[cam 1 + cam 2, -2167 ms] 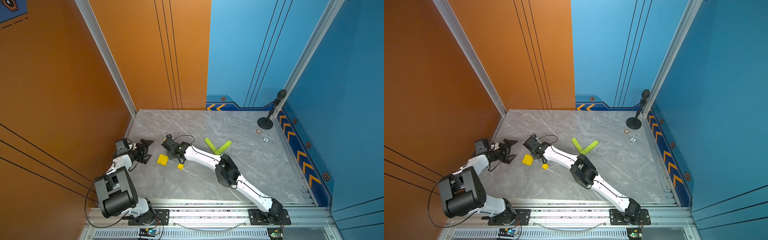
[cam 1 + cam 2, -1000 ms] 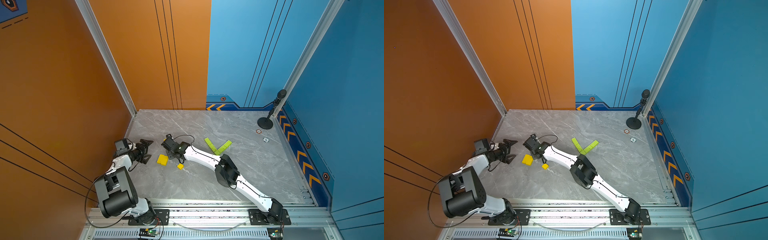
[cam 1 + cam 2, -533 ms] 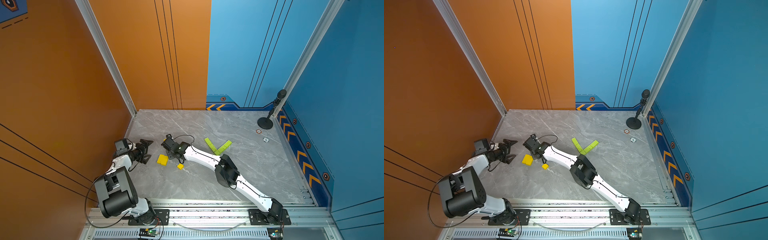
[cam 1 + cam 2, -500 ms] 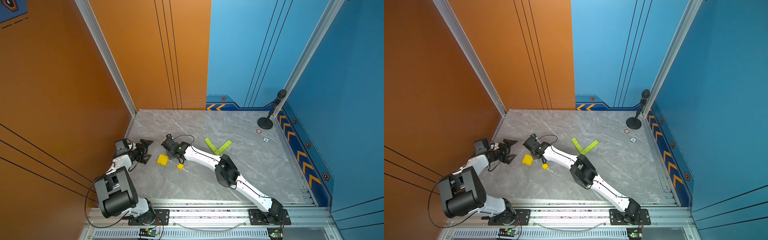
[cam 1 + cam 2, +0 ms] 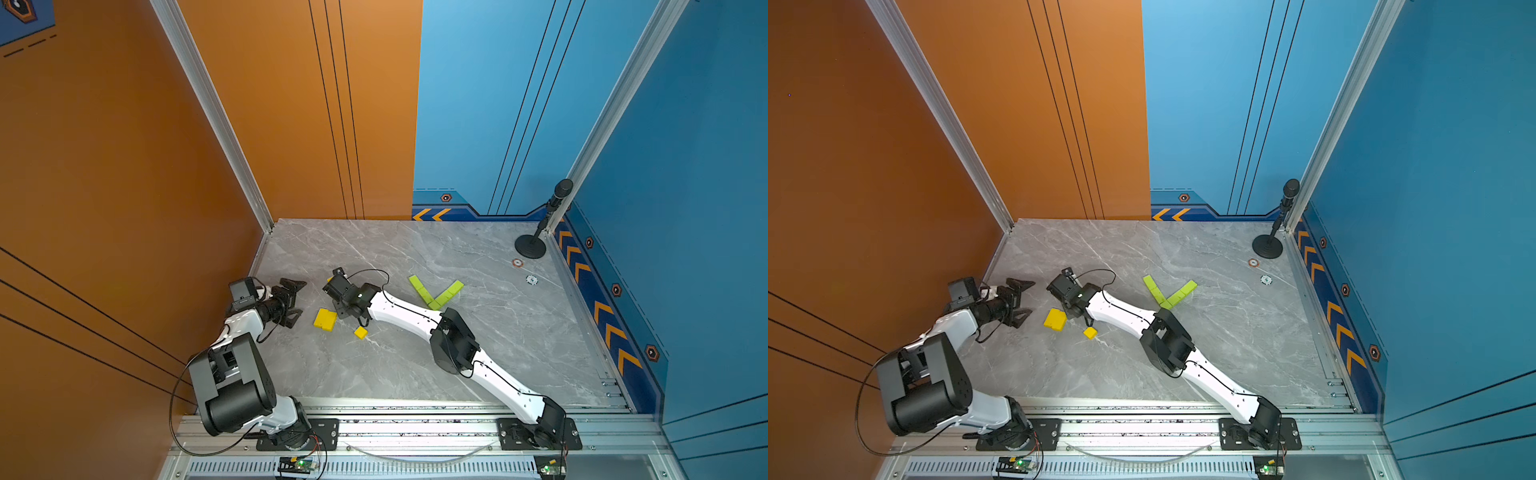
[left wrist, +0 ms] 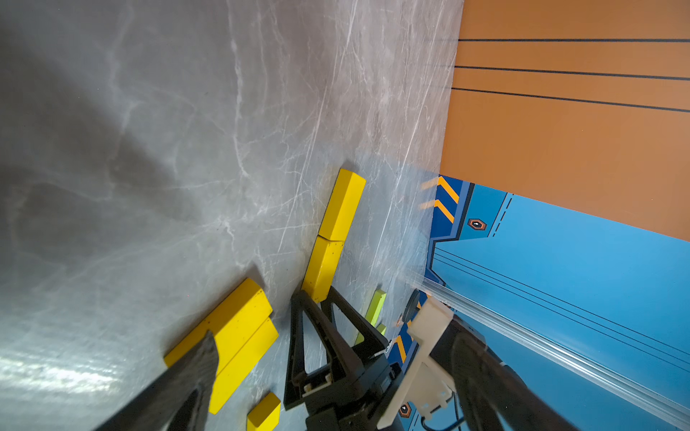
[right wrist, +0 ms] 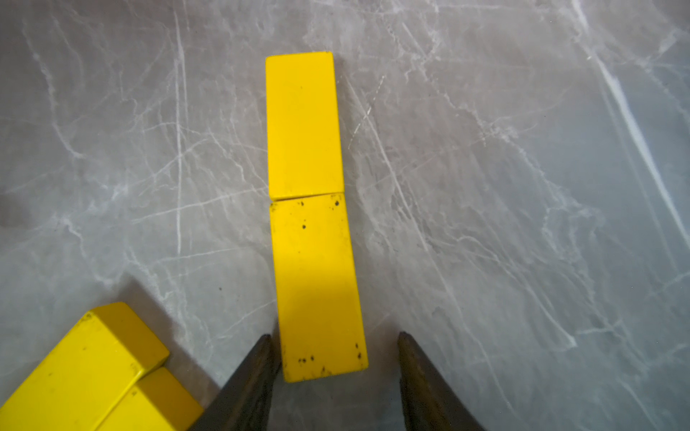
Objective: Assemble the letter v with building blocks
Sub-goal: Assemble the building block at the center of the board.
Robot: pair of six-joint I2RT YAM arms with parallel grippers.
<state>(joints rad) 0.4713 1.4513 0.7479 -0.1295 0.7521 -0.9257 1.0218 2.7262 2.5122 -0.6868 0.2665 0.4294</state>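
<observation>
Several lime-green building blocks [image 5: 434,293] lie in a V shape on the grey marble table, and both top views show them [image 5: 1169,293]. Two yellow bricks lie end to end, the far one [image 7: 303,127] and the near one [image 7: 317,287]. My right gripper [image 7: 334,339] is open, with a finger on each side of the near brick's end and a gap beside it. In a top view this gripper [image 5: 337,291] hides most of that pair. Two more yellow bricks [image 5: 325,319] lie side by side, with a yellow cube [image 5: 360,332] close by. My left gripper [image 5: 293,303] is open and empty, left of them.
A black microphone stand [image 5: 530,249] is in the back right corner, with two small round markers [image 5: 532,280] on the table near it. Orange and blue walls enclose the table on three sides. The right arm [image 5: 451,345] stretches diagonally across the table's front.
The right gripper's jaws have spread apart off the near yellow brick. Both arms and all blocks stay where they were.
</observation>
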